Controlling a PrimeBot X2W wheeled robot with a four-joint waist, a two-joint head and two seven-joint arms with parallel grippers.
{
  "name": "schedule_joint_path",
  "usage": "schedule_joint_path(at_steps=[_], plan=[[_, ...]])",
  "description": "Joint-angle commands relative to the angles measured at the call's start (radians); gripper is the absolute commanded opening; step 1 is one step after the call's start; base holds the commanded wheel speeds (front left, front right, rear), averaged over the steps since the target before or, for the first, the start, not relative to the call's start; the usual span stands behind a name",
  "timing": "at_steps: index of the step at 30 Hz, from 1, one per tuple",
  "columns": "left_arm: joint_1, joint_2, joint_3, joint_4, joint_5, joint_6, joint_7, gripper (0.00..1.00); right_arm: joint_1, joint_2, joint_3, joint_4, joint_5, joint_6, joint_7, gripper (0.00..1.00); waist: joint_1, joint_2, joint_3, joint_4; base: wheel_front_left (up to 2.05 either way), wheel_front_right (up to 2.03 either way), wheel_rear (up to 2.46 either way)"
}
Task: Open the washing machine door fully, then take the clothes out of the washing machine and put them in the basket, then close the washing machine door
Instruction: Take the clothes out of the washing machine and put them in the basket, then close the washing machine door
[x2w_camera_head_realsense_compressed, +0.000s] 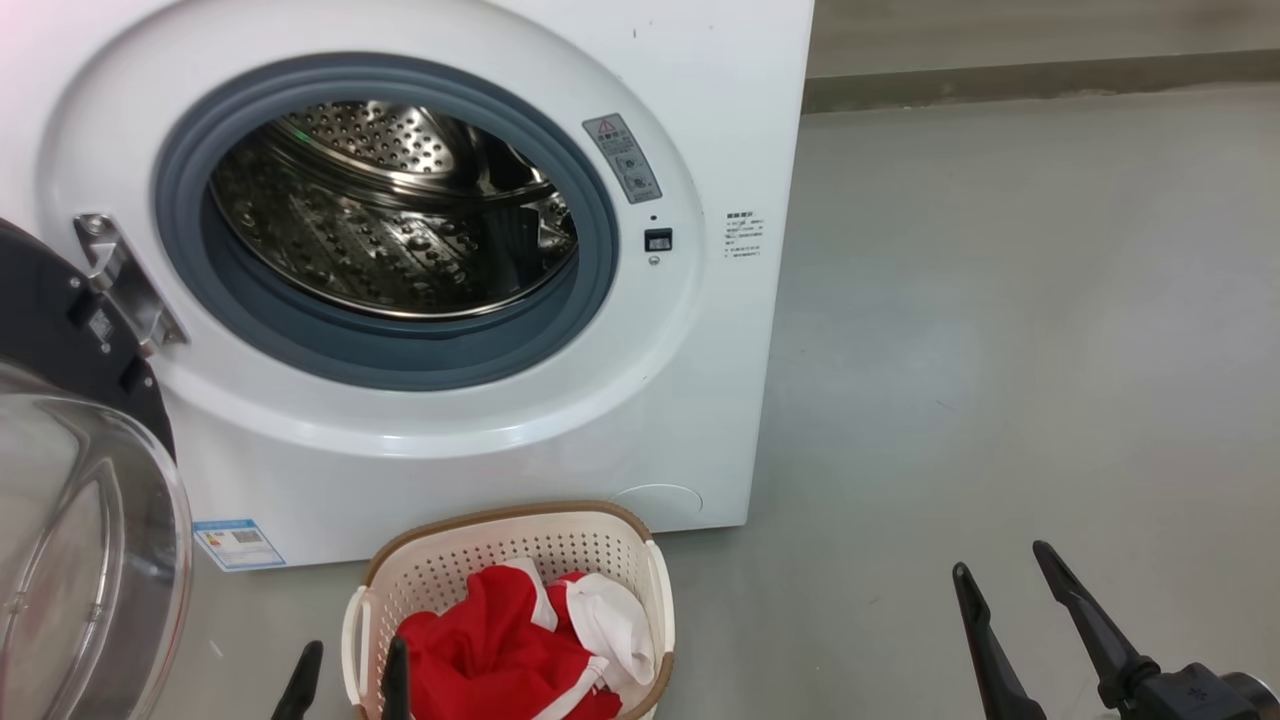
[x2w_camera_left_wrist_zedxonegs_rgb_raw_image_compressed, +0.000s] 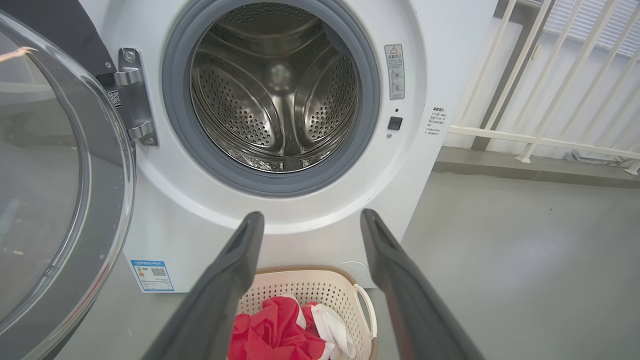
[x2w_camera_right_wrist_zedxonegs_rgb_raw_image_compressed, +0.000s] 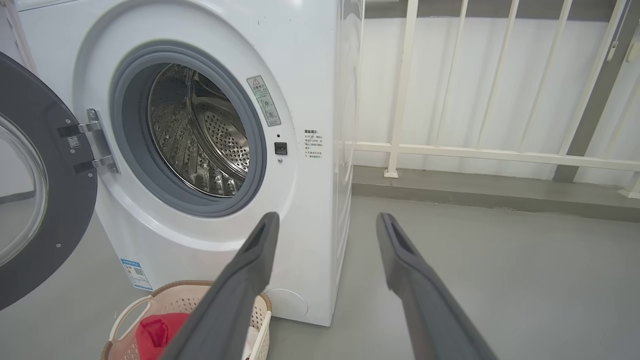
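Red fabric with white trim, the clothes (x2w_camera_head_realsense_compressed: 510, 640), lies heaped in the cream basket (x2w_camera_head_realsense_compressed: 440, 565) on the grey floor (x2w_camera_head_realsense_compressed: 1000, 300), just in front of the white washing machine (x2w_camera_head_realsense_compressed: 700, 100). The perforated steel drum (x2w_camera_head_realsense_compressed: 400, 220) looks bare from all three views. The washing machine door (x2w_camera_head_realsense_compressed: 70, 480) stands swung wide on its metal hinge (x2w_camera_head_realsense_compressed: 120, 280) at the robot's left, its glass bowl facing outward. The left pincer (x2w_camera_head_realsense_compressed: 354, 655) hangs spread and empty beside the basket's near handle. The right pincer (x2w_camera_head_realsense_compressed: 1000, 560) is likewise spread and empty, over bare floor well to the right.

With the load apparently out, what remains appears to be shutting the door. The left arm sits nearest to it and looks the natural choice. A push is best placed on the glossy black rim rather than the glass. It should land toward the free edge, far from the hinge, where little force turns the door. The arm should follow the door's arc, not drive straight ahead, so the fingers do not slide off. The basket sits low beneath the opening, and whether the swinging door clears it cannot be told from here, so a slow sweep is prudent. A firm final press should seat the catch in the small dark latch slot (x2w_camera_head_realsense_compressed: 658, 240) right of the opening, with fingers clear of the closing gap.
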Motion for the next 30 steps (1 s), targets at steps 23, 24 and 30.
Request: schedule_joint_path(at_steps=[23, 24, 30], plan=[[-0.010, 0.026, 0.024, -0.054, 0.030, 0.038, 0.003, 1.00, -0.020, -0.014, 0.014, -0.038, 0.016, 0.005, 0.007, 1.00, 0.0000, 0.0000, 0.001, -0.003, -0.25, 0.18, 0.08], [-0.010, 0.026, 0.023, -0.054, 0.030, 0.039, 0.003, 1.00, -0.020, -0.014, 0.013, -0.039, 0.016, 0.005, 0.008, 1.00, 0.0000, 0.0000, 0.001, -0.004, -1.29, 1.00, 0.29], [-0.016, 0.030, 0.017, -0.056, 0.036, 0.045, 0.012, 1.00, -0.020, -0.014, 0.011, -0.044, 0.016, 0.005, 0.012, 1.00, 0.0000, 0.0000, 0.007, -0.002, -1.76, 1.49, 0.27]])
